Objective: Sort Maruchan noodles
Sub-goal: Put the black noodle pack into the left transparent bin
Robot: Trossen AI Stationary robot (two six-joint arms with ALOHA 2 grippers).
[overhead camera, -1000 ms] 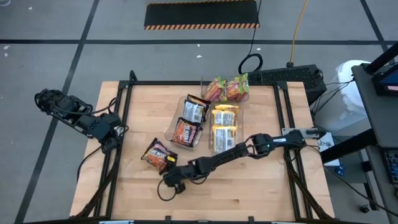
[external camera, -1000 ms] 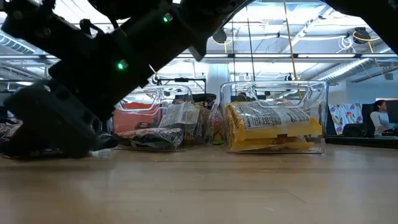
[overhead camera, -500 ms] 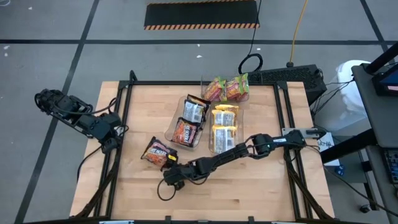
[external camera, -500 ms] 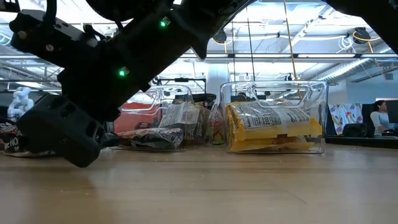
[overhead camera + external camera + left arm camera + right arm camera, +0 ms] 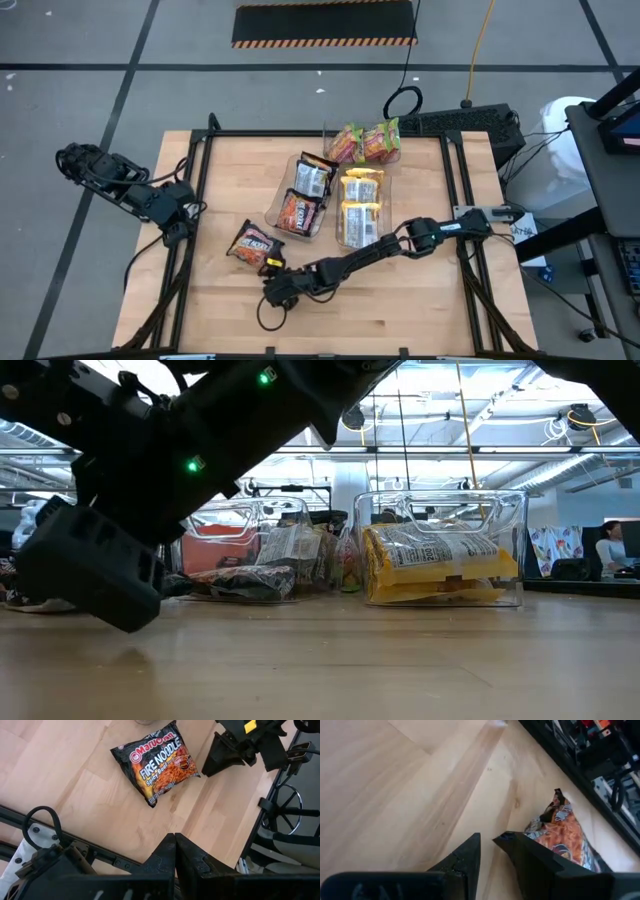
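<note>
Last loose dark packet (image 5: 254,245) lies left of centre; right gripper (image 5: 272,291), narrowly parted and empty, must reach it. Left gripper (image 5: 178,232) closed.

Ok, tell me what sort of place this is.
Likely a robotics lab or workshop: a wooden table with a black frame, taped lines and a hazard-striped mat on the concrete floor, and exposed ceiling ducts with hanging cables.

The overhead camera looked straight down; the low one sat at tabletop level. Both wrist views shared the dark orange-printed plastic noodle packet (image 5: 156,764) (image 5: 563,831).
</note>
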